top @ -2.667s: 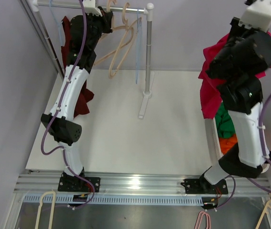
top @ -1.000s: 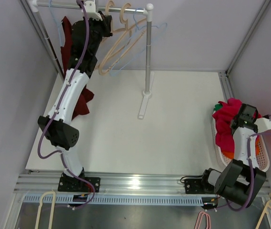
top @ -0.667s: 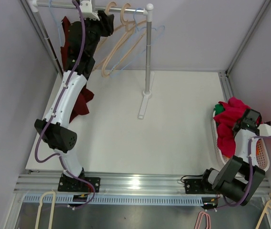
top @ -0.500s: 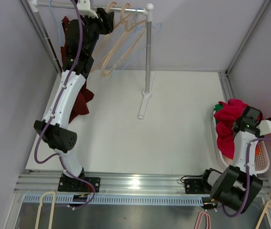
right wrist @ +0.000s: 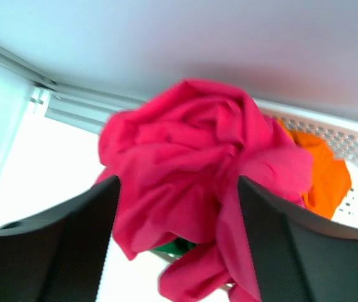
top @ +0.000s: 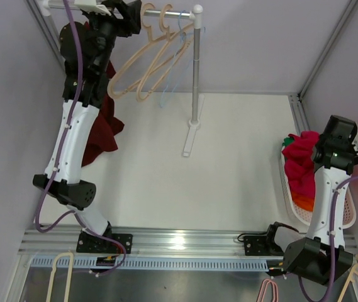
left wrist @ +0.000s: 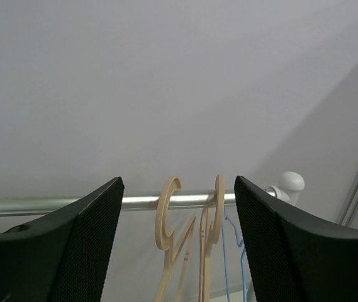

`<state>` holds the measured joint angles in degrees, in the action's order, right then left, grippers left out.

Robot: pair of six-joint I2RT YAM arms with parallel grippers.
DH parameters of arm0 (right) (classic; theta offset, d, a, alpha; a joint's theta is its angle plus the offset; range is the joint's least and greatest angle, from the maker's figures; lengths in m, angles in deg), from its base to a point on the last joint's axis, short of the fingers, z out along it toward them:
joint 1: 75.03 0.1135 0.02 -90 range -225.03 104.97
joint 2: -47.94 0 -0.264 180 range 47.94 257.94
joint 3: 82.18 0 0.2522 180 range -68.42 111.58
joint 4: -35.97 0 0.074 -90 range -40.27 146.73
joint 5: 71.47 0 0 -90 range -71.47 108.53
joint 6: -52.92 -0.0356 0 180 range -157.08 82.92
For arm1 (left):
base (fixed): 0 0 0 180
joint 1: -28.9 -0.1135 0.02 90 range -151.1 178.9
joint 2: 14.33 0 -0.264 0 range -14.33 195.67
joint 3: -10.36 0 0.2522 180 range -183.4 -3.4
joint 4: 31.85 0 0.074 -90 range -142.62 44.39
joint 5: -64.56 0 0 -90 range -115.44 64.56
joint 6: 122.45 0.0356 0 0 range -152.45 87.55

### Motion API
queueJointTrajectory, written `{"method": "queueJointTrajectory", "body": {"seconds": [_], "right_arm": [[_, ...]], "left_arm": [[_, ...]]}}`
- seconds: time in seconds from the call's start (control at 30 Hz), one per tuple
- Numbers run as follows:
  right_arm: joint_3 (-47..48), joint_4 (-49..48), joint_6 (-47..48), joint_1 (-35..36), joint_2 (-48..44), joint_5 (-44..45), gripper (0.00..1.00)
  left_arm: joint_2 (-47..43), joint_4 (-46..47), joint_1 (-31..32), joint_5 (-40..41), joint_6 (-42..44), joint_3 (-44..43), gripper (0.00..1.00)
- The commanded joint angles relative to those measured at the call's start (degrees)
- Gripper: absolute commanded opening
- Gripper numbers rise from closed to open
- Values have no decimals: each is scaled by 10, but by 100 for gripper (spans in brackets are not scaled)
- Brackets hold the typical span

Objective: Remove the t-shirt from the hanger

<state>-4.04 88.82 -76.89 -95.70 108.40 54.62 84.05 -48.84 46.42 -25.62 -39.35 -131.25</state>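
Note:
The crimson t-shirt (top: 300, 165) lies crumpled on top of the clothes in the white basket (top: 350, 212), off any hanger. My right gripper (top: 324, 150) hovers just above it, open, and the t-shirt (right wrist: 191, 167) fills the gap between its spread fingers without being pinched. At the rail (top: 172, 12), bare beige hangers (top: 142, 66) and a blue hanger (top: 180, 63) hang free. My left gripper (top: 130, 17) is open beside their hooks. In the left wrist view the beige hooks (left wrist: 165, 214) sit on the rail (left wrist: 134, 202), a little beyond the gripper (left wrist: 179, 184).
A dark red garment (top: 103, 123) hangs at the rail's left end behind my left arm. The rail's upright post (top: 195, 75) stands on the white table (top: 229, 163). Orange (right wrist: 323, 179) and green (right wrist: 173, 246) clothes lie under the t-shirt. Walls close in on both sides.
Both grippers have opened. The right one let the crimson t-shirt drop onto the basket and lifted away. The left one let go of a beige hanger and drew back left.

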Motion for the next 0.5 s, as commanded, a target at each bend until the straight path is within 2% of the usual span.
{"method": "queueJointTrajectory", "body": {"seconds": [0.0, 0.03, 0.2, 0.3, 0.47], "right_arm": [[50, 19, 2, 14, -3, 41, 80], [57, 24, -1, 19, -3, 43, 84], [88, 36, -7, 59, -4, 42, 85], [113, 42, -1, 91, 0, 1, 85], [190, 34, 94, 160, 41, -161, 86]], "left_arm": [[-47, -9, 2, -1, 10, -28, 76], [-50, -13, 2, -1, 9, -27, 76], [-79, -43, 2, 41, 10, -25, 76], [-102, -54, 2, 77, 28, -10, 78], [-109, -74, 1, 155, 68, -6, 80]]}}
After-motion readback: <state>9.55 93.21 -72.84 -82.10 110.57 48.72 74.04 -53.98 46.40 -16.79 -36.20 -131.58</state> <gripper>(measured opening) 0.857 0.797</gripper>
